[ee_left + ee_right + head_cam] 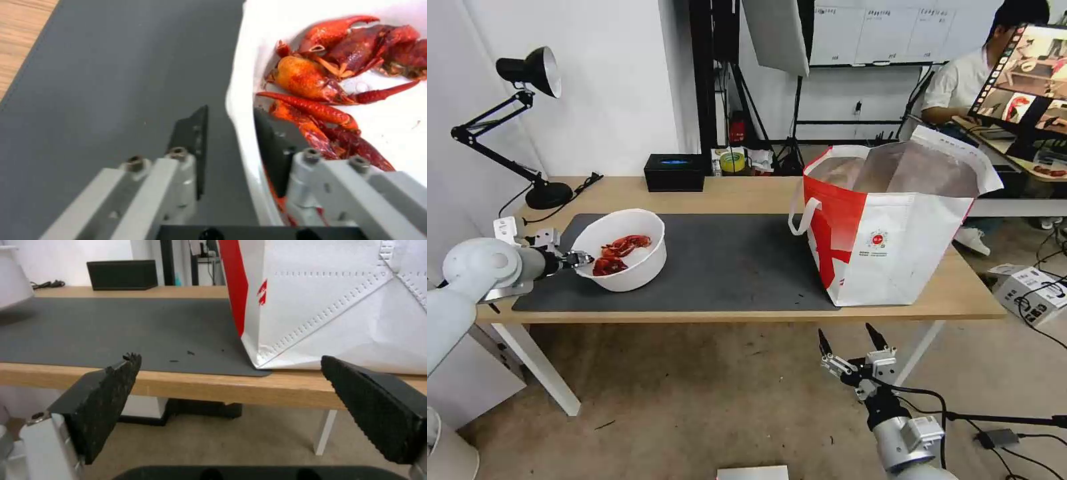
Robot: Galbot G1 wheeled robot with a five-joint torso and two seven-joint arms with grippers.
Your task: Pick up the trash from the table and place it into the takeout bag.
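Observation:
The white round bowl [634, 270] holding red shells [617, 253] sits on the left part of the dark grey mat [727, 260] on the table [747, 193]. My left gripper [586, 259] is at the bowl's left rim. In the left wrist view the left gripper [231, 113] straddles the rim of the bowl [267, 33], one finger outside and one inside beside the shells [311, 76], closing on it. The takeout bag [894, 247] stands open on the table's right end. My right gripper [850, 337] hangs open below the front edge, facing the bag [338, 306].
A black box [674, 172] and a black desk lamp [527, 120] stand along the far side of the table. The bag's white strap handle [800, 217] hangs over the mat. Cables and a white box lie on the floor at the right.

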